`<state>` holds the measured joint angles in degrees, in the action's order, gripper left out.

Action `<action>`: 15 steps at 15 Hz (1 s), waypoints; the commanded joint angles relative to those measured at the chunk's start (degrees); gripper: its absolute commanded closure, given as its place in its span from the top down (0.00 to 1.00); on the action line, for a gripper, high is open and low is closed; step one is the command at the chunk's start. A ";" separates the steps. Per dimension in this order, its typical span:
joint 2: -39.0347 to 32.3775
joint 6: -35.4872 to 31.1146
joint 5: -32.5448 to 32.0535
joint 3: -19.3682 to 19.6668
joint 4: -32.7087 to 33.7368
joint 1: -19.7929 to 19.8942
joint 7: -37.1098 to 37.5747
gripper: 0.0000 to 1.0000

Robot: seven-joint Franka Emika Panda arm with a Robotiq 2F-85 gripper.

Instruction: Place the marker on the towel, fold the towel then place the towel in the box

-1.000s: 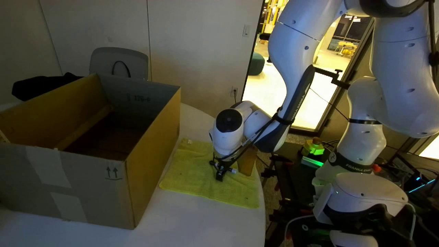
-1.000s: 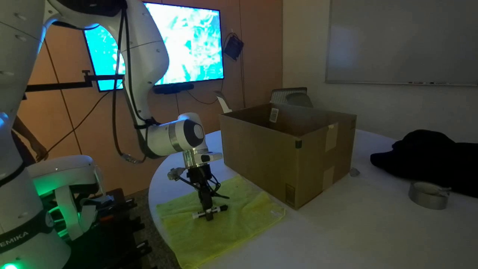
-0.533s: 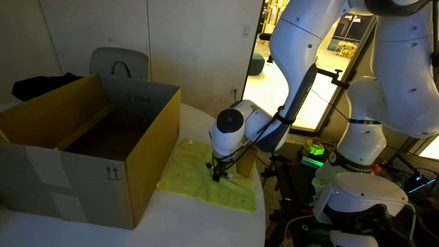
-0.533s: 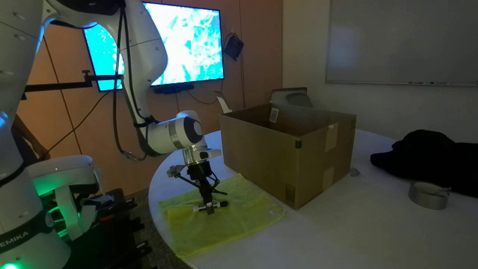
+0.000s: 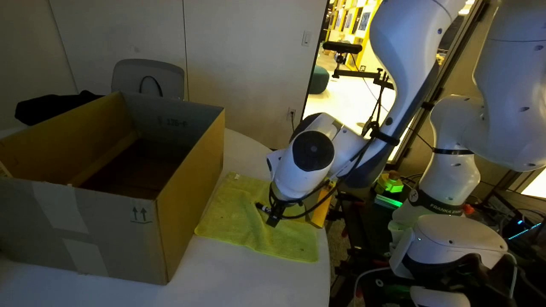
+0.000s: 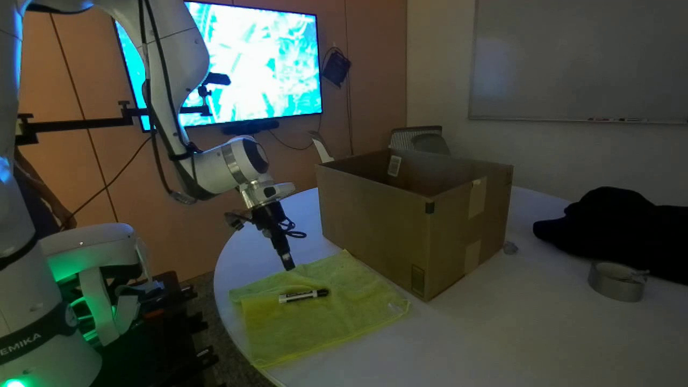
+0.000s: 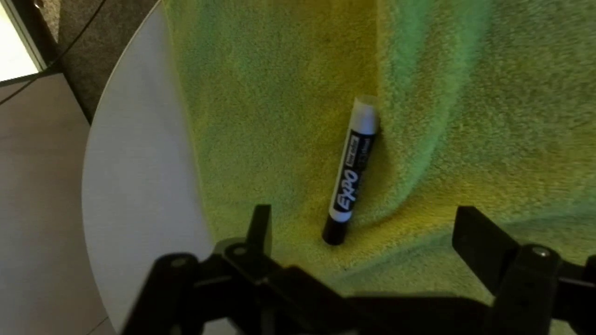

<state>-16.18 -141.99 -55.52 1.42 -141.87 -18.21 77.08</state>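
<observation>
closest thing in the wrist view is the gripper [image 7: 361,222], and it's wide, two black fingers [image 7: 482,249] standing well apart. in an exterior view it hangs at a tilt over the far part of the towel [image 6: 328,325], tip clear of the marker [image 7: 350,170]. the marker's lying on its side right on the towel: white body, black label that says expo, black cap. it's just beside a ridge in the fabric, can't really tell if they touch. towel's bright yellow, spread out on the white table [image 6: 484,344], kinda rumpled, one side not far from the table's rounded edge.

next out is the cardboard box [image 6: 376,231], upright on the table with its top open. in an exterior view it's to the right of the towel, bottom edge just beside it, pale tape strips on one side. off to the box's right there's a roll of grey tape [image 6: 615,285], then a soft-looking black heap [image 6: 613,231], can't tell what it is. farther back a chair [image 6: 430,142] pokes up behind the box, and past that a big lit screen [image 6: 274,64] on the left, partly hidden by the robot arm [image 6: 185,59], with a whiteboard [image 6: 580,59] on the right.
</observation>
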 commanded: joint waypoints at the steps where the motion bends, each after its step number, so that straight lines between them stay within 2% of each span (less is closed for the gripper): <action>1: 3.52 -1.06 0.49 -5.32 -2.00 0.96 0.51 1.00; 4: 1.92 -9.66 2.04 -7.91 -2.34 2.49 -1.77 1.00; 8: -2.11 -20.17 3.20 -8.46 -2.14 3.74 -5.72 1.00; 11: -5.70 -23.58 5.75 -9.45 -1.34 5.58 -10.24 1.00; 15: -10.12 -23.23 10.80 -12.19 0.52 8.84 -17.00 1.00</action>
<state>-22.93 -164.27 -48.36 -8.11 -143.49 -12.45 65.62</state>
